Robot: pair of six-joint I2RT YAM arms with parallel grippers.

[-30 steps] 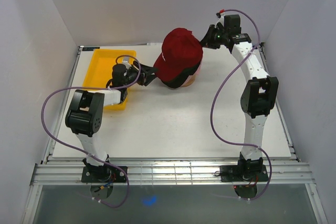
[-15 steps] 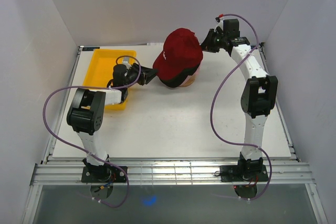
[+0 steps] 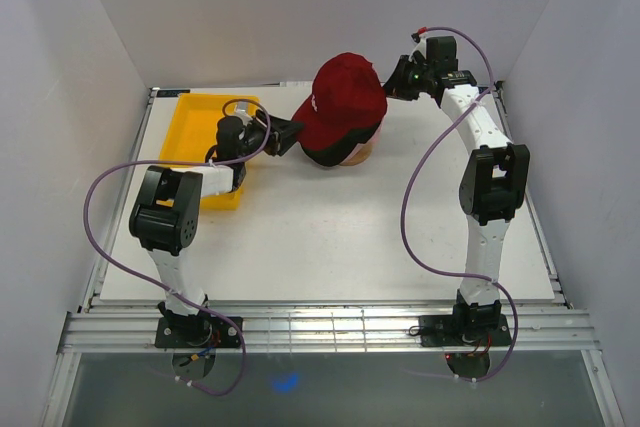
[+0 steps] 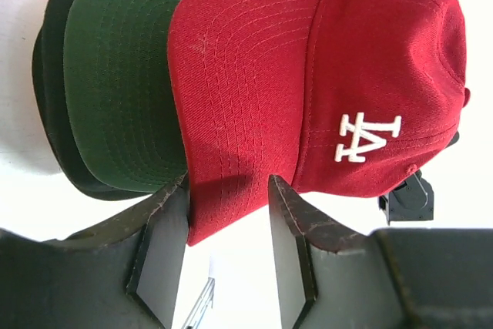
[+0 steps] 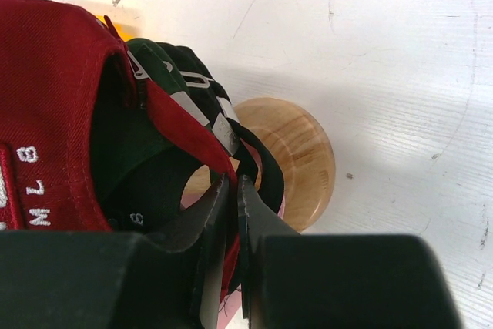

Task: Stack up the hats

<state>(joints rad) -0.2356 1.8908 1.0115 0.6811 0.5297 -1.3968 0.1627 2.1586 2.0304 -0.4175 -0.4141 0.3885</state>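
Caps piled on the stand, one of your grippers at each end of the top one.
From above, you see the red cap [image 3: 345, 97] topping the pile on the wooden stand [image 3: 357, 155], at the far middle of the table [image 3: 350, 237] just right of the yellow tray [image 3: 190, 117]; your left gripper [image 3: 285, 134] sits at its brim tip and your right gripper [image 3: 390, 79] at its back. In your left wrist view the jaws stand partly apart, clamping nothing, with the corner of the red brim between the fingers [image 4: 166, 244]; the green cap [image 4: 115, 82] has its brim under the red one, and the black cap [image 4: 46, 75] under that, fanned leftward. In your right wrist view the fingers are pinched almost together on the red cap's back strap, with the green and black straps just beyond, over the stand.
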